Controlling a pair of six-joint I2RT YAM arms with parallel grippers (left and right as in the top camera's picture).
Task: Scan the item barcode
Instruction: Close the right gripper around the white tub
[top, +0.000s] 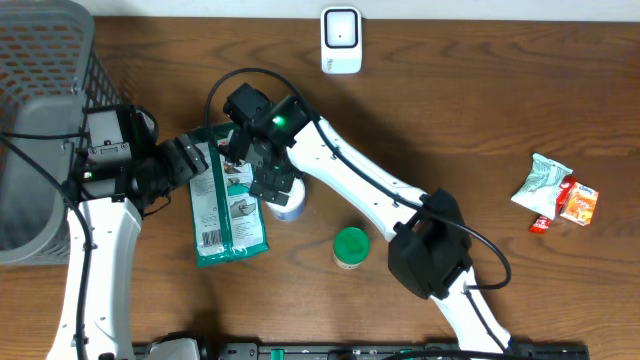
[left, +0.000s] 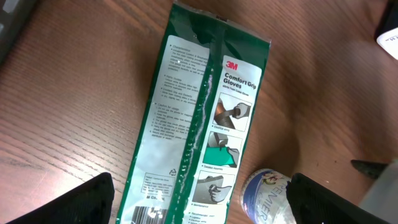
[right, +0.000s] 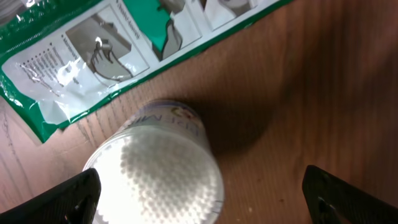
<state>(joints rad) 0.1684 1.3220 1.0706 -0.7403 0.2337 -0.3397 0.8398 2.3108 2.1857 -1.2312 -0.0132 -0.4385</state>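
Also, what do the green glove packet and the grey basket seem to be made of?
Glove packet: probably thin glossy plastic film; it shows glare and a crimped seam. Basket: grey, matte, likely moulded plastic, with a grid of small holes.

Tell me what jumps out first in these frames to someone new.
The green 3M glove pack lies flat, printed back up, left of centre. The left gripper and right gripper hang open over it, holding nothing; a round white-topped tub sits close beside the pack's edge.
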